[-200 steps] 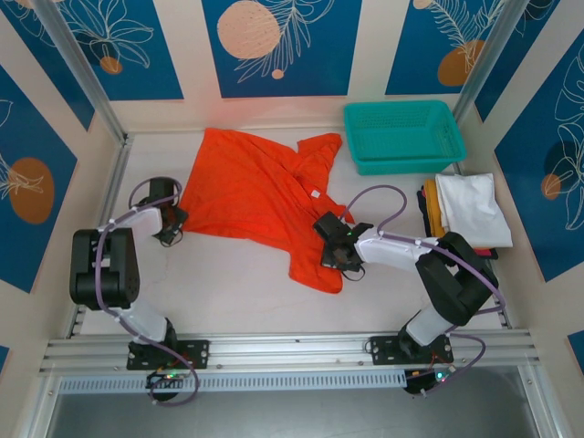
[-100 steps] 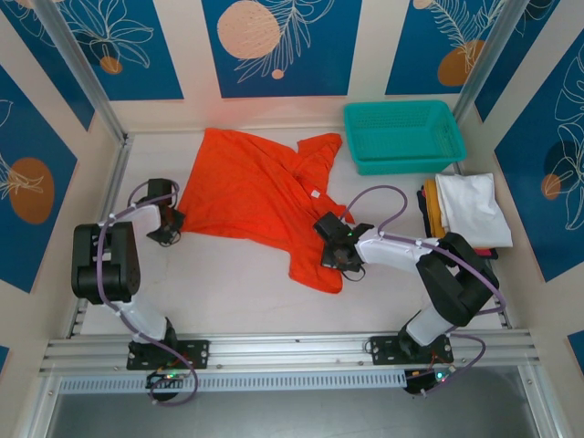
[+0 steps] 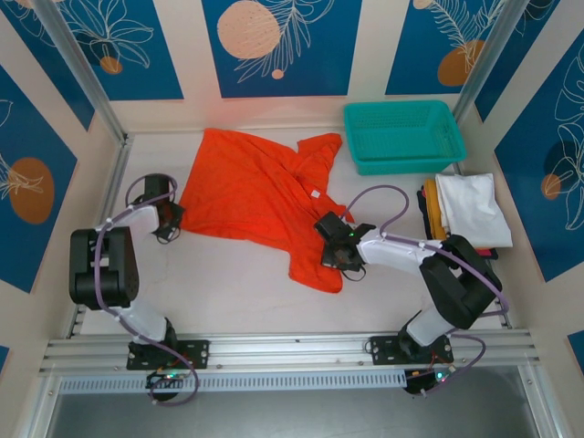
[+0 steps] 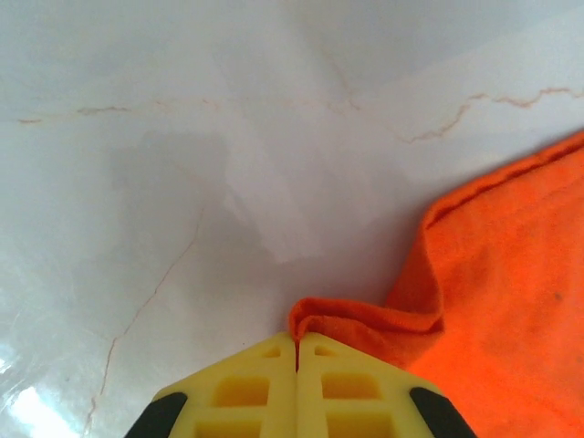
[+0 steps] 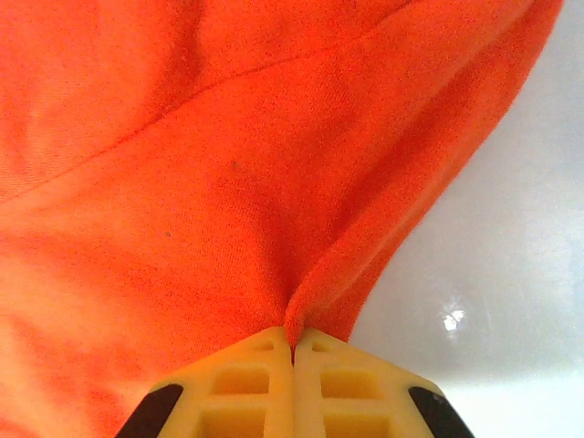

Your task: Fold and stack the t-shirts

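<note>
Left claw [image 3: 173, 217] first: from the top camera it sits at the left corner of the orange t-shirt [image 3: 255, 187], well to the left of the teal basket [image 3: 406, 137]. My right claw [image 3: 333, 248] is at the shirt's near edge, nearer me than the basket and a little to its left. That shirt lies rumpled and crooked on the table [image 3: 228, 292], one sleeve just beside the basket's left wall. The folded stack [image 3: 470, 208] rests just on the near side of the basket, white on top. I count one loose shirt, one basket, two claws, and one stack showing white, mustard, red and dark edges, so I judge four folded shirts. From the left wrist, my fingertips [image 4: 246, 392] are pressed together with a small fold of the orange corner pinched between them, bare table beyond. From the right wrist, the fingertips [image 5: 347, 383] are likewise pressed together on a ridge of orange cloth at the edge, which puckers up into the pinch. I take it both grips are made and a straightening pull or first fold is in hand. Next I should open and close the left claw again on the corner for a better grip while the right holds on, then lift both pinches together, evenly, keeping the cloth taut without letting it slip free.
</note>
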`<action>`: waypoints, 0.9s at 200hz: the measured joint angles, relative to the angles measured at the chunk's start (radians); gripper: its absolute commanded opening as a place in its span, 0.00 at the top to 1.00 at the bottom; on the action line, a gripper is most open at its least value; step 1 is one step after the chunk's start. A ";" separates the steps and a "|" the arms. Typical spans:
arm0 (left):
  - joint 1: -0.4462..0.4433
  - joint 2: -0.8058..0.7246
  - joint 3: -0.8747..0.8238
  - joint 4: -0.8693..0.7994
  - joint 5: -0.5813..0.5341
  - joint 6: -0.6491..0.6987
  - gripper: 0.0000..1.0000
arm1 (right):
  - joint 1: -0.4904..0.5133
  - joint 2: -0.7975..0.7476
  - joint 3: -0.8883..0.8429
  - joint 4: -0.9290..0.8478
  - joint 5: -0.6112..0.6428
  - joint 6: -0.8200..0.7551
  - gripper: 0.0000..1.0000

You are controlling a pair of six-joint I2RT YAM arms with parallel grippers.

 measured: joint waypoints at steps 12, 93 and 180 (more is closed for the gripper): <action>0.000 -0.017 -0.005 0.000 0.000 -0.002 0.79 | 0.000 -0.013 -0.003 0.000 0.000 -0.002 1.00; 0.011 -0.030 -0.034 0.001 0.004 -0.016 0.50 | 0.000 -0.020 -0.013 0.008 -0.001 -0.006 1.00; 0.025 0.025 -0.034 0.047 0.042 -0.030 0.64 | 0.004 -0.020 -0.013 0.011 -0.001 -0.006 1.00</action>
